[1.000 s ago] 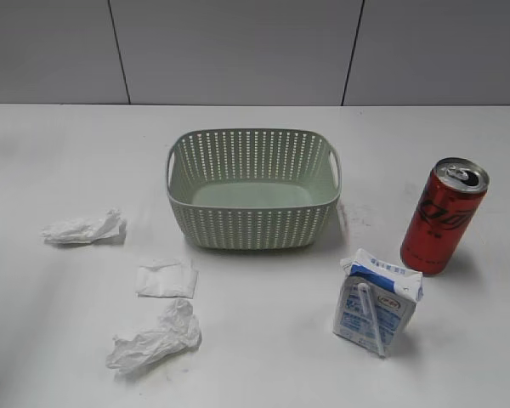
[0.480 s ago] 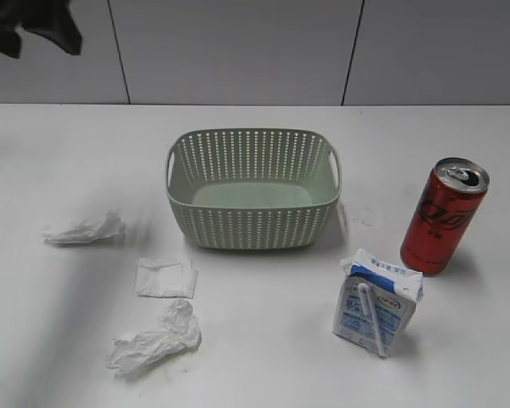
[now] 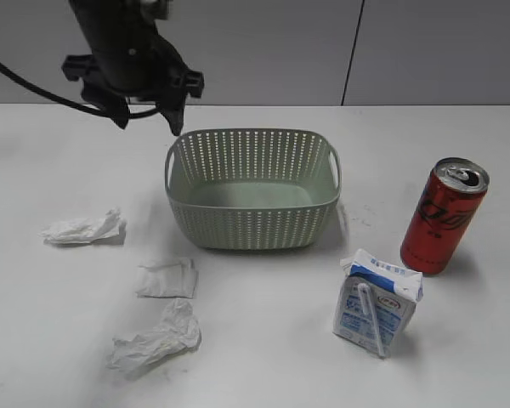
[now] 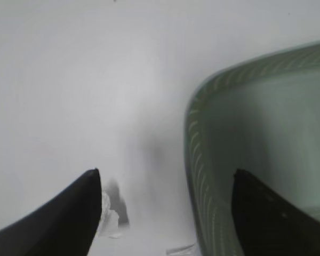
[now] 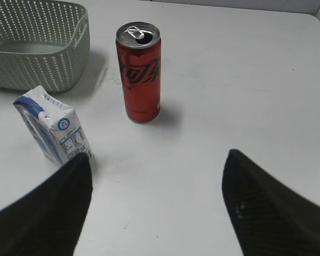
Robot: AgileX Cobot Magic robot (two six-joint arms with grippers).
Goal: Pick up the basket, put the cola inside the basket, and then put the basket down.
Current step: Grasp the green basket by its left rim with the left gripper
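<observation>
Left fingers [image 3: 147, 121] now lowered beside basket [image 3: 253, 189] rim, spread; right fingers [image 5: 156, 205] spread away from cola [image 5: 139, 71]

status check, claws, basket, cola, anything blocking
Left claw open, above basket left rim. Right claw open, empty. Cola upright, outside basket. Milk carton beside cola.

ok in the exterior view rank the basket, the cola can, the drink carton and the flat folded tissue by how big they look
1. basket, clearly the largest.
2. cola can and drink carton: they look about alike; the can is taller, the carton wider and nearer the camera, so no ranking.
3. flat folded tissue, the smallest.
</observation>
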